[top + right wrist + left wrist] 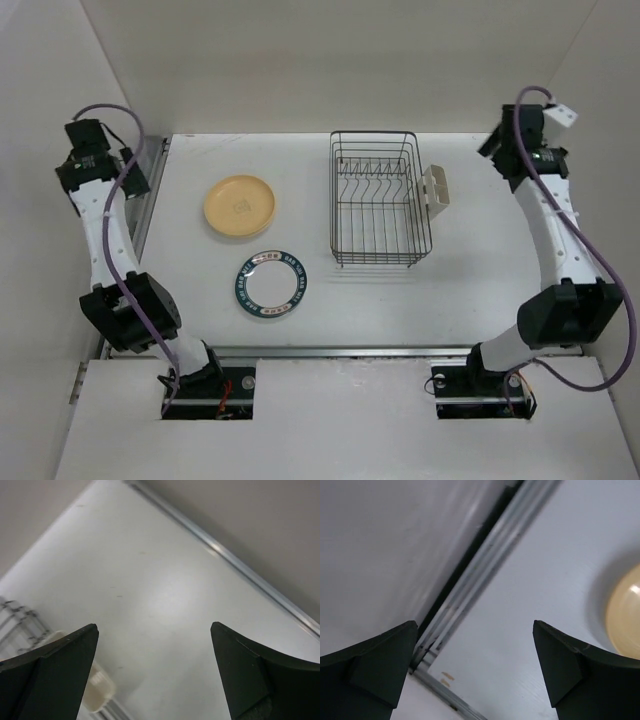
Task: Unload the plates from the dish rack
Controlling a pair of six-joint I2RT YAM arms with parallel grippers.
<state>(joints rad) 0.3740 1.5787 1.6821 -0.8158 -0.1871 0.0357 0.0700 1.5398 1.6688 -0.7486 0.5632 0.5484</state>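
Two robot arms stand drawn back to the far corners of the tabletop [480, 270], the left jaws and the right jaws both spread wide and holding nothing. The dish rack [380, 200] sits right of centre, its long axis running from the near edge toward the far wall, a cream holder [437, 188] clipped to its right side. The right arm [550, 225] is the nearer of the two: the rack lies to the left of the right jaws and toward the bases, and only its corner and the holder show at the lower left of the right wrist view. From above, the divider prongs stand bare and no plate shows among the wires. Two plates lie flat on the tabletop left of the rack, apart from each other: an orange-yellow plate [240, 207] toward the far side and, nearer the bases, a white plate with a broad dark-teal rim [271, 283]. The left jaws hover near the tabletop's left rail, the orange-yellow plate at the right edge of their view. No other plates are in view; the unloading looks finished.
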